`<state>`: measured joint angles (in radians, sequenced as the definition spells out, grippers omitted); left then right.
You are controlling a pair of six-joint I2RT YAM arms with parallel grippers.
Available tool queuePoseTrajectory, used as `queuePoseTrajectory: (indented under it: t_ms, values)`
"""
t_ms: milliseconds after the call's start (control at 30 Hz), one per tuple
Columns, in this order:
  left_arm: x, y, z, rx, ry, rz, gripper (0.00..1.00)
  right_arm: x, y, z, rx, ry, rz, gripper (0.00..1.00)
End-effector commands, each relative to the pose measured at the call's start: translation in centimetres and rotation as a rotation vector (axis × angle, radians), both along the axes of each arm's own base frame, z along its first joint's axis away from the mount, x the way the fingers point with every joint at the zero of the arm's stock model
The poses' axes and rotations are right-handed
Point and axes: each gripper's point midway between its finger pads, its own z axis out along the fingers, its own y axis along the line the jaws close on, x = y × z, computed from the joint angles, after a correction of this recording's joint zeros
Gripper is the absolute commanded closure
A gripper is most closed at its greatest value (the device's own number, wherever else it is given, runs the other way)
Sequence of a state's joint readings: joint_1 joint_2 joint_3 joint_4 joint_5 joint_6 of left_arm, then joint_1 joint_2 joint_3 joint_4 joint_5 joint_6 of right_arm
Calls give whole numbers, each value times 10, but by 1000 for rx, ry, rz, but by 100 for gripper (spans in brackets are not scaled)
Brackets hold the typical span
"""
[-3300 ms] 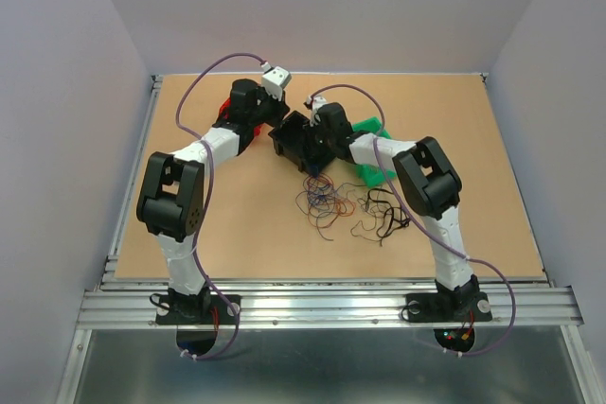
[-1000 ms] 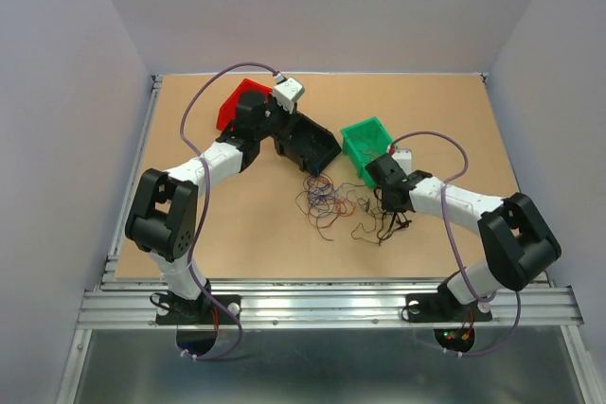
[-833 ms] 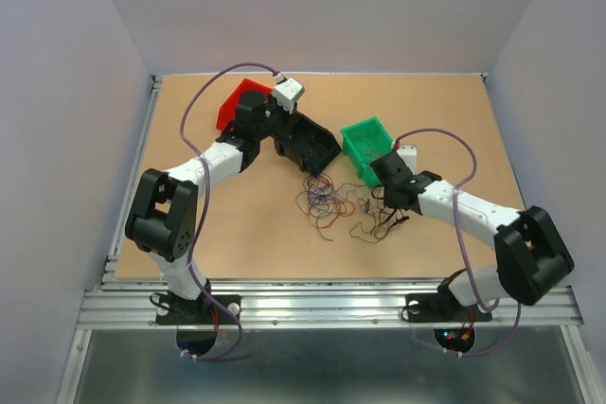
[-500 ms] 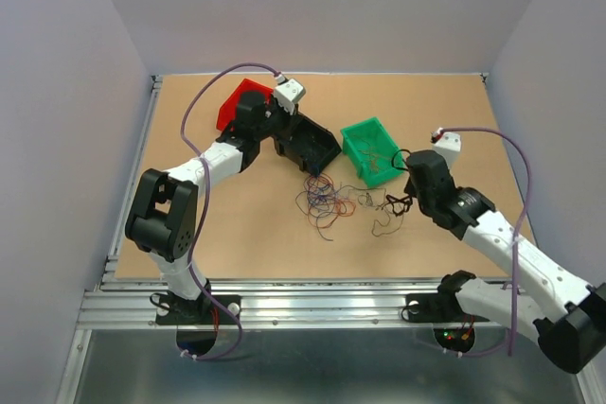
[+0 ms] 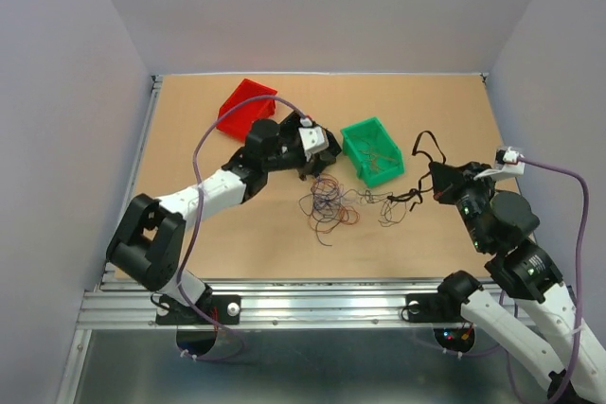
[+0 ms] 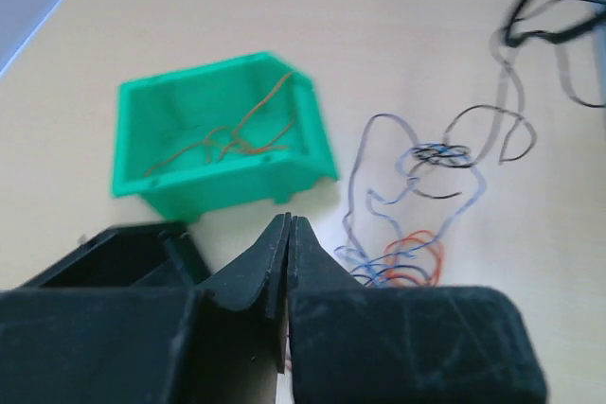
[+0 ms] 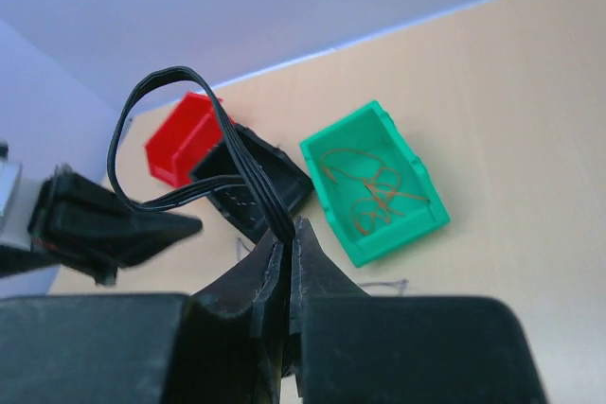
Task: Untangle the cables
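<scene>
Tan tabletop [image 5: 237,234], cables [image 5: 327,203] stretched rightward since before; right gripper [image 7: 287,234] clamped on black strand [image 7: 175,71], left gripper [image 6: 287,229] together.

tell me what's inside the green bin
A few thin orange wires lie loosely curled on the floor of the green bin. No other colours show inside. In the left wrist view the near wall covers a strip of floor.

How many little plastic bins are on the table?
3: red bin far back left; black bin beside it, largely hidden in the overhead view; green bin to the right.
</scene>
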<state>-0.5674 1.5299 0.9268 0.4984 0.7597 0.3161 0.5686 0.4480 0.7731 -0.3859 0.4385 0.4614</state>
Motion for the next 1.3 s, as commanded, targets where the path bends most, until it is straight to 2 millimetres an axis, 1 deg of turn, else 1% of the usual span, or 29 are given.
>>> queuePoseTrajectory:
  t_ms: [0,33,67,100,167,200,267,300,367,400,433,467,500,533,567,600,633,700,767,800,867,933,967,1000,1100,1133,1167,1267]
  values:
    - [-64,-21,41,-90,-237,-212,74,-2,15,36,39,-139,95,100]
    - [-74,-23,40,-92,-253,-232,67,-3,17,39,46,-154,102,100]
    - [-84,-24,46,-103,-297,-248,56,-2,18,45,53,-176,108,100]
    - [-94,-25,38,-96,-297,-259,52,-1,20,48,57,-186,115,100]
    - [-106,-33,41,-108,-337,-253,47,-1,26,52,60,-196,141,99]
    - [-106,-33,37,-101,-352,-235,45,2,31,51,60,-190,155,100]
    - [-111,-39,34,-102,-367,-240,44,4,33,52,66,-189,158,100]
    - [-107,-41,28,-92,-357,-223,41,6,35,52,66,-191,166,99]
    - [-109,-48,23,-95,-353,-231,40,7,38,52,73,-192,172,100]
    - [-109,-53,14,-85,-336,-235,39,8,40,53,77,-193,178,99]
    - [-104,-57,17,-97,-344,-204,38,8,42,53,79,-195,189,100]
    - [-105,-65,6,-87,-328,-195,37,8,43,54,89,-200,193,100]
    - [-94,-70,9,-86,-334,-129,37,8,44,54,91,-201,199,99]
    - [-89,-75,12,-105,-321,-92,37,7,44,55,97,-206,202,99]
    - [-83,-82,1,-91,-284,-61,37,7,45,57,103,-212,204,99]
    - [-78,-91,11,-113,-274,-40,37,6,44,57,106,-215,202,99]
    - [-75,-95,9,-116,-242,-24,38,6,44,57,109,-217,199,99]
    - [-74,-105,4,-122,-191,-21,38,6,42,57,115,-221,190,100]
    - [-86,-113,-4,-106,-193,-46,38,6,39,57,117,-225,179,100]
    - [-86,-113,-5,-105,-198,-44,38,5,39,57,117,-225,179,100]
    - [-93,-117,-7,-101,-206,-62,37,5,39,58,118,-230,179,99]
    - [-91,-121,-10,-93,-199,-53,37,4,38,59,117,-232,180,100]
    - [-92,-124,-16,-81,-192,-52,37,4,38,60,118,-236,180,100]
    - [-89,-127,-15,-84,-194,-41,37,4,38,60,120,-235,179,99]
    - [-83,-129,-22,-73,-191,-18,36,3,39,60,120,-236,187,99]
    - [-81,-130,-20,-80,-207,-10,35,3,40,60,119,-236,193,99]
    - [-80,-131,-25,-72,-211,-7,34,3,41,59,121,-236,196,99]
    - [-77,-132,-33,-56,-217,0,34,3,41,59,123,-238,195,99]
